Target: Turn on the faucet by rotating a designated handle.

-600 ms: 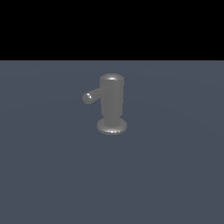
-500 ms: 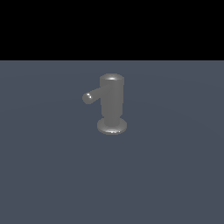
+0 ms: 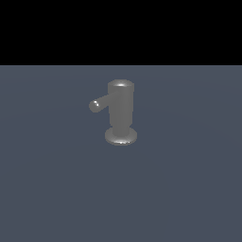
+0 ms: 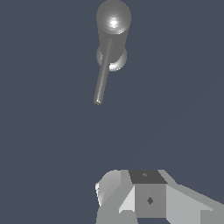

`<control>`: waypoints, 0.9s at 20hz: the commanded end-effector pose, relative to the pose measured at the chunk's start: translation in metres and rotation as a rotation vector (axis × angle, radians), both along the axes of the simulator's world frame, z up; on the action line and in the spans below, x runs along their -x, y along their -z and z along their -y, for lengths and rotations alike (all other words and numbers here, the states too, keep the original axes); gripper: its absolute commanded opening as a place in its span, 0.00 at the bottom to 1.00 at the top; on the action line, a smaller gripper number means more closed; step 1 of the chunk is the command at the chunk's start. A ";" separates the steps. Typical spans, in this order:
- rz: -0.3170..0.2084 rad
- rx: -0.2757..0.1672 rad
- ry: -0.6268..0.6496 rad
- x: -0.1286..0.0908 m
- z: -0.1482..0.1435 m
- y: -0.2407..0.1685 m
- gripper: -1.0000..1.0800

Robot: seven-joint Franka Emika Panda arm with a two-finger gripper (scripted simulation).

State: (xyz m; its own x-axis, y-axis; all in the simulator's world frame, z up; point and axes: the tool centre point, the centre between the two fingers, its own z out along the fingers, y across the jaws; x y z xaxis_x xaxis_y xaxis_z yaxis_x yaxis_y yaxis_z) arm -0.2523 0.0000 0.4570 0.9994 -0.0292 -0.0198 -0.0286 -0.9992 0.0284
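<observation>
The faucet (image 3: 121, 113) is standing upright on the flat grey floor (image 3: 189, 189), its long axis vertical. The handle (image 3: 99, 103) is sticking out sideways from its upper body, pointing toward the exterior view's left and somewhat toward that camera. In the wrist view the gripper (image 4: 146, 199) is sitting well apart from the handle (image 4: 103, 72), touching nothing; its fingers show at the bottom of the picture, close together.

i get dim, even light in both views; small glints sit on the faucet (image 3: 121, 111) cap and handle (image 3: 98, 104) tip. renders are sharp, no cast shadows, no edge distortion.
</observation>
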 end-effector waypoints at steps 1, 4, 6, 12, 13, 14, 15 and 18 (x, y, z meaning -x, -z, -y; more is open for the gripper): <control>0.001 -0.001 0.010 -0.003 -0.005 0.012 0.00; 0.002 -0.003 0.026 -0.009 -0.012 0.030 0.00; 0.004 -0.005 0.038 -0.013 -0.018 0.045 0.00; 0.008 -0.011 0.078 -0.030 -0.038 0.092 0.00; 0.009 -0.011 0.084 -0.032 -0.041 0.100 0.00; 0.010 -0.012 0.091 -0.035 -0.044 0.108 0.00; 0.011 -0.013 0.097 -0.038 -0.047 0.115 0.00; 0.013 -0.016 0.115 -0.047 -0.056 0.138 0.00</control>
State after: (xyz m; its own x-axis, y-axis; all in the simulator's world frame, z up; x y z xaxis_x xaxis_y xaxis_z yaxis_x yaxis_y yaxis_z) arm -0.2096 0.0517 0.3309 0.9910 -0.1337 -0.0099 -0.1336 -0.9909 0.0133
